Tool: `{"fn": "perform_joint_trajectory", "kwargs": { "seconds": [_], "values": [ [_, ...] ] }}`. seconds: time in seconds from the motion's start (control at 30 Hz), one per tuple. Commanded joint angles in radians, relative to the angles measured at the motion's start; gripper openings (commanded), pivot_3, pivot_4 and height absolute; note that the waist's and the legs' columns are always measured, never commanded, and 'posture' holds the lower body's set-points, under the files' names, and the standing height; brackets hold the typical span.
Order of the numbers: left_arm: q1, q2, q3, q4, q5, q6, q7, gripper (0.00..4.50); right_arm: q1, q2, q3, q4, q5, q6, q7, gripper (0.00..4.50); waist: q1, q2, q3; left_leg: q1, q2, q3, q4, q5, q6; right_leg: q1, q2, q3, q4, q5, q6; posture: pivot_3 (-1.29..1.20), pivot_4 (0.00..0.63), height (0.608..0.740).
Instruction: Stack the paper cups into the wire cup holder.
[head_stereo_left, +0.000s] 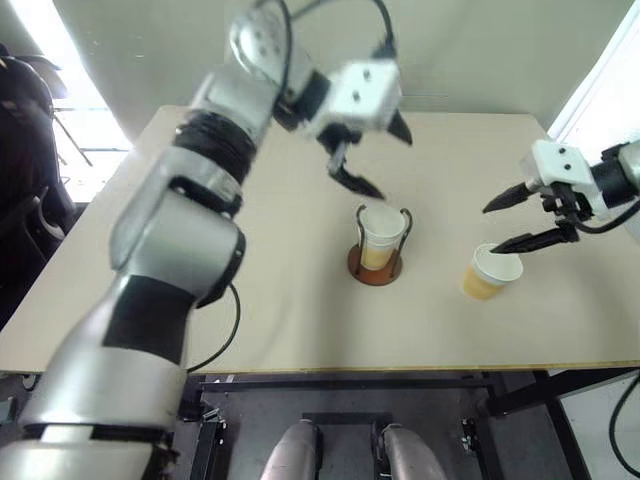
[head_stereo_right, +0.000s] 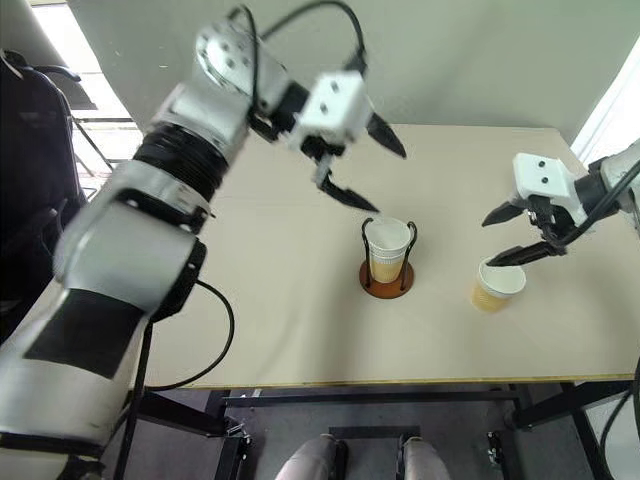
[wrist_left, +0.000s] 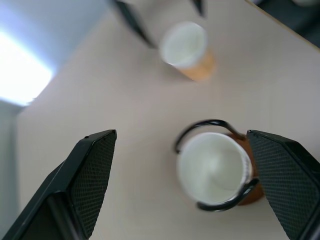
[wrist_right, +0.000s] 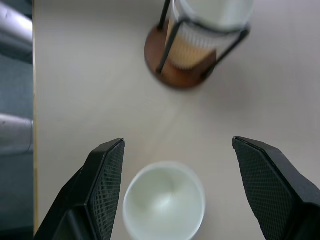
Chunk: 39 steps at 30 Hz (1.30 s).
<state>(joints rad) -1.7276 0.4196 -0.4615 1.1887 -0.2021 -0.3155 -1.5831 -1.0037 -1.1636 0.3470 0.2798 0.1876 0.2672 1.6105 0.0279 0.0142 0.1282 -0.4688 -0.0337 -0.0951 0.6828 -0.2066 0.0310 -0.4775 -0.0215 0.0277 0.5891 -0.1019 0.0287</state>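
Wire cup holder (head_stereo_left: 378, 262) mid-table (head_stereo_left: 250, 300), reddish disc base flat, stacked paper cups (head_stereo_left: 380, 232) upright inside wire loops. Left gripper (head_stereo_left: 372, 158) above holder, clear of it, fingers spread wide, gripping nothing. Loose paper cup (head_stereo_left: 490, 273) upright on table, right of holder, apart from it. Right gripper (head_stereo_left: 515, 220) well above loose cup, fingers spread, fingertips clear of rim; no contact, nothing held.

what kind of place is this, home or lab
Likely a robot test lab, not a home: a bare light-wood table on a dark metal frame, holding just a tan paper cup and a dark wire cup holder on a reddish-brown disc, beside plain walls and a bright window.
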Motion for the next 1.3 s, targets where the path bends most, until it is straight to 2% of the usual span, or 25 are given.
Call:
{"fn": "perform_joint_trajectory", "kwargs": {
  "seconds": [0.03, 0.2, 0.33, 0.47, 0.63, 0.83, 0.97, 1.27, 1.3],
  "values": [
    [-0.006, 0.037, 0.072, -0.001, -0.042, 0.122, -0.031, 4.47, 0.014, -0.047, -0.040, -0.022, 0.011, -0.005, 0.004, 3.52, -0.001, 0.000, 0.000, 0.000, 0.000, 0.000, 0.000, 0.000, 0.000, 0.000, 0.000, 0.000, 0.000, 0.000, 0.000, 0.00, 0.150, 0.740],
    [0.060, 0.106, 0.116, -0.114, -0.183, 0.304, -0.031, 4.47, 0.087, -0.078, -0.046, -0.065, 0.018, -0.023, 0.004, 3.52, -0.001, 0.000, 0.000, 0.000, 0.000, 0.001, 0.000, 0.000, 0.000, 0.000, 0.000, 0.000, 0.001, 0.000, 0.001, 0.00, 0.150, 0.740],
    [0.128, 0.163, 0.118, -0.240, -0.315, 0.458, -0.031, 4.47, 0.112, -0.065, -0.051, -0.035, -0.070, -0.121, 0.002, 3.52, -0.002, 0.001, 0.000, 0.000, 0.000, 0.001, 0.001, 0.000, 0.000, 0.000, 0.000, 0.000, 0.001, 0.001, 0.004, 0.00, 0.150, 0.740],
    [0.199, 0.230, 0.094, -0.354, -0.402, 0.507, -0.031, 4.47, 0.129, -0.057, -0.040, 0.013, -0.140, -0.225, 0.003, 3.52, -0.002, 0.001, 0.000, 0.002, 0.000, 0.002, 0.001, 0.000, 0.001, 0.001, 0.000, 0.001, 0.002, 0.001, 0.004, 0.00, 0.150, 0.740],
    [0.233, 0.284, 0.047, -0.406, -0.439, 0.520, -0.031, 4.47, 0.134, -0.033, -0.026, 0.067, -0.207, -0.329, 0.004, 3.52, -0.003, 0.001, 0.001, 0.007, 0.000, 0.001, 0.001, 0.001, 0.001, 0.005, 0.000, 0.001, 0.003, 0.002, 0.003, 0.00, 0.150, 0.740],
    [0.273, 0.307, 0.075, -0.440, -0.482, 0.509, -0.031, 4.47, 0.122, 0.018, -0.026, 0.109, -0.261, -0.387, 0.001, 3.52, -0.011, 0.002, 0.001, 0.016, -0.001, 0.002, 0.000, 0.001, 0.001, 0.014, 0.000, 0.002, 0.002, -0.002, -0.003, 0.00, 0.150, 0.740],
    [0.316, 0.328, 0.082, -0.456, -0.473, 0.509, -0.031, 4.47, 0.119, 0.058, -0.015, 0.128, -0.303, -0.430, -0.005, 3.52, -0.016, 0.002, 0.001, 0.016, 0.000, 0.002, 0.000, 0.001, 0.001, 0.014, 0.000, 0.002, 0.002, -0.005, 0.002, 0.00, 0.150, 0.740],
    [0.353, 0.364, 0.084, -0.480, -0.454, 0.519, -0.031, 4.47, 0.081, 0.114, 0.034, 0.238, -0.448, -0.591, -0.047, 3.52, -0.017, 0.002, 0.001, 0.015, 0.000, 0.001, -0.001, 0.001, 0.001, 0.014, 0.000, 0.002, -0.001, -0.002, -0.003, 0.00, 0.150, 0.740],
    [0.359, 0.368, 0.085, -0.481, -0.445, 0.514, -0.031, 4.50, 0.076, 0.115, 0.039, 0.251, -0.464, -0.607, -0.051, 3.34, -0.016, 0.002, 0.001, 0.015, 0.000, 0.001, -0.002, 0.001, 0.001, 0.014, 0.000, 0.002, -0.001, -0.002, -0.003, 0.00, 0.150, 0.740]
  ]
}}
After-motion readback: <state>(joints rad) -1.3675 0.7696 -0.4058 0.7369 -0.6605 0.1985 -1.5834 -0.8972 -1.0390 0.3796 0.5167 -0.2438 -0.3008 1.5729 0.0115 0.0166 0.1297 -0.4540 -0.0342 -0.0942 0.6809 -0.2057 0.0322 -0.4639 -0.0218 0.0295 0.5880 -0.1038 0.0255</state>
